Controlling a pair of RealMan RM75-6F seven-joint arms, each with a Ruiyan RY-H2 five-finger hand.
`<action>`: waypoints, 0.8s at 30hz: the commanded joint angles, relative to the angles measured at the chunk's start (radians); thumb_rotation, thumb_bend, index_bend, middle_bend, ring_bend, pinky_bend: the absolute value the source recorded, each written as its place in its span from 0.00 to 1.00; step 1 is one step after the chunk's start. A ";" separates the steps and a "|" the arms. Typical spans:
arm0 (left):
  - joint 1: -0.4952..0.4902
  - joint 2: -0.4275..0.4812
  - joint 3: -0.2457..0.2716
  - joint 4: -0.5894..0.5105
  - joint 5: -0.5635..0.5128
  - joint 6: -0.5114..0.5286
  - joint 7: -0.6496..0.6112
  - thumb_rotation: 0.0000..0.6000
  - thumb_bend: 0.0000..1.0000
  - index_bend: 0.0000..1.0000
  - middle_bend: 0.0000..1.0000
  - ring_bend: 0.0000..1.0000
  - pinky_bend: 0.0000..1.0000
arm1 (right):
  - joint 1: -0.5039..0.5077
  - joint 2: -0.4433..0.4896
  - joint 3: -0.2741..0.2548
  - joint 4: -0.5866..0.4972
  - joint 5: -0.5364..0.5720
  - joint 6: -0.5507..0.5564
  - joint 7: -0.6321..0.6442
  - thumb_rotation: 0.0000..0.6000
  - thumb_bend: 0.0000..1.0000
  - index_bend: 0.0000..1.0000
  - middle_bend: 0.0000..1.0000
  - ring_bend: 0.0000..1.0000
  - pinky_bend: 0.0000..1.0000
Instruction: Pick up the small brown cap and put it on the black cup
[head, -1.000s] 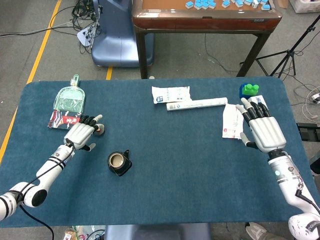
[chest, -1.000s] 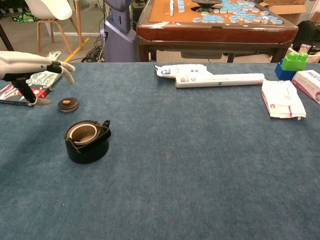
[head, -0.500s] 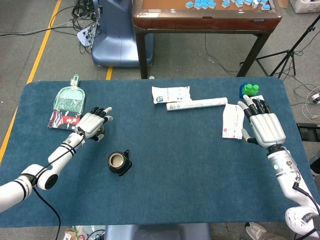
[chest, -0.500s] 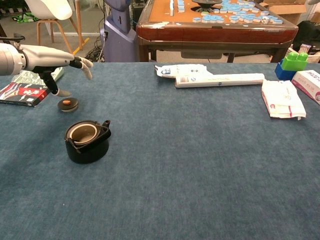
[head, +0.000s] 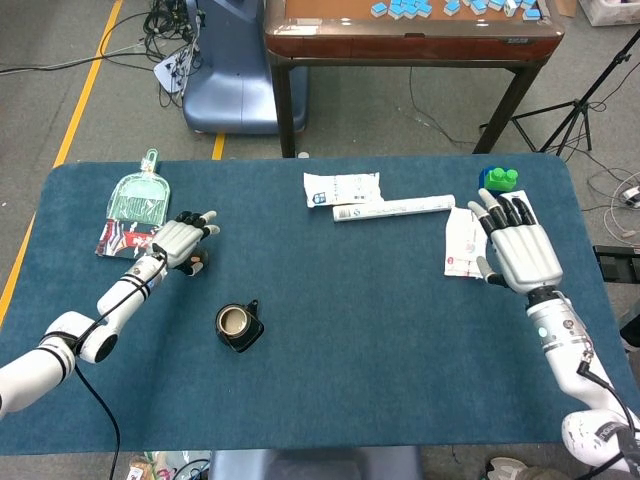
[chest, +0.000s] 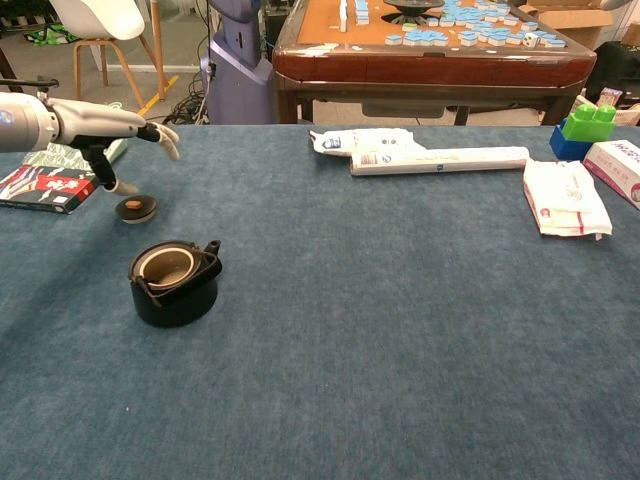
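Left robot hand (head: 180, 241) is positioned over the small brown cap (chest: 135, 208), fingers spread wide and holding nothing; in the chest view the thumb hangs down just beside the cap at its 11 o'clock side while the other fingers (chest: 160, 133) extend above it, an arrangement that suits a pinch from either side. No contact with the cap is visible. The cap lies flat on the desk (chest: 400, 330), at about 11 o'clock from the black cup (chest: 175, 281) and near it, so the transfer path is judged short. The cup stands upright, mouth open, ready to receive the cap. Right robot hand (head: 520, 250) hovers open, fingers apart, well apart from the task items, near the white packet (head: 463, 243) at the desk's 3 o'clock side, apparently parked clear.
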 joint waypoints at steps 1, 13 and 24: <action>0.005 -0.011 0.017 0.023 0.017 0.006 -0.027 1.00 0.32 0.16 0.00 0.00 0.00 | 0.004 -0.003 -0.003 -0.003 0.002 0.002 -0.005 1.00 0.41 0.01 0.00 0.00 0.00; 0.018 -0.039 0.051 0.076 0.046 0.037 -0.077 1.00 0.32 0.16 0.00 0.00 0.00 | 0.005 0.000 -0.021 -0.015 -0.002 0.014 -0.011 1.00 0.41 0.01 0.00 0.00 0.00; 0.018 -0.073 0.077 0.147 0.071 0.040 -0.147 1.00 0.32 0.16 0.00 0.00 0.00 | 0.017 -0.006 -0.028 -0.010 0.007 0.009 -0.019 1.00 0.42 0.01 0.00 0.00 0.00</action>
